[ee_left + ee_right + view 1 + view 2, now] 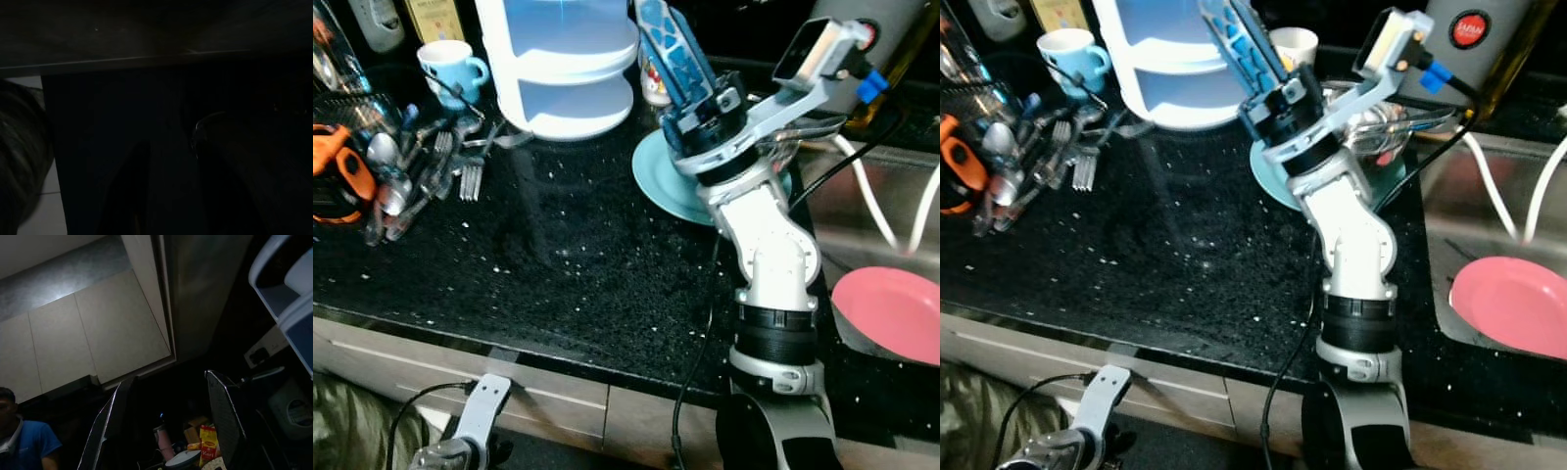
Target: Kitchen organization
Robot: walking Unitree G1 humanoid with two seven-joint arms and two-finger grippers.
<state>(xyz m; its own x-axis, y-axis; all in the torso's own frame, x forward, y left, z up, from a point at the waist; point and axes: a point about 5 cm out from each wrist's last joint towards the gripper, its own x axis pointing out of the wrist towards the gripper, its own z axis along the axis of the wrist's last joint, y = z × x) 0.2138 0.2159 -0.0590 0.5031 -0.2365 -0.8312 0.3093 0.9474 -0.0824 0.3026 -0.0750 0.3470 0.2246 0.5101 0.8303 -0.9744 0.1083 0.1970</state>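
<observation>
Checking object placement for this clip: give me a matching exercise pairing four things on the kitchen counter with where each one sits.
Things:
1. pink plate
2. teal plate
3. blue mug
4. forks

Places:
A. at the counter's back left, behind the cutlery
B. in the sink on the right
C. on the counter under the right gripper
D. on the counter at the left, beside the orange-handled tool

Pairs: 1-B, 2-C, 3-A, 4-D
</observation>
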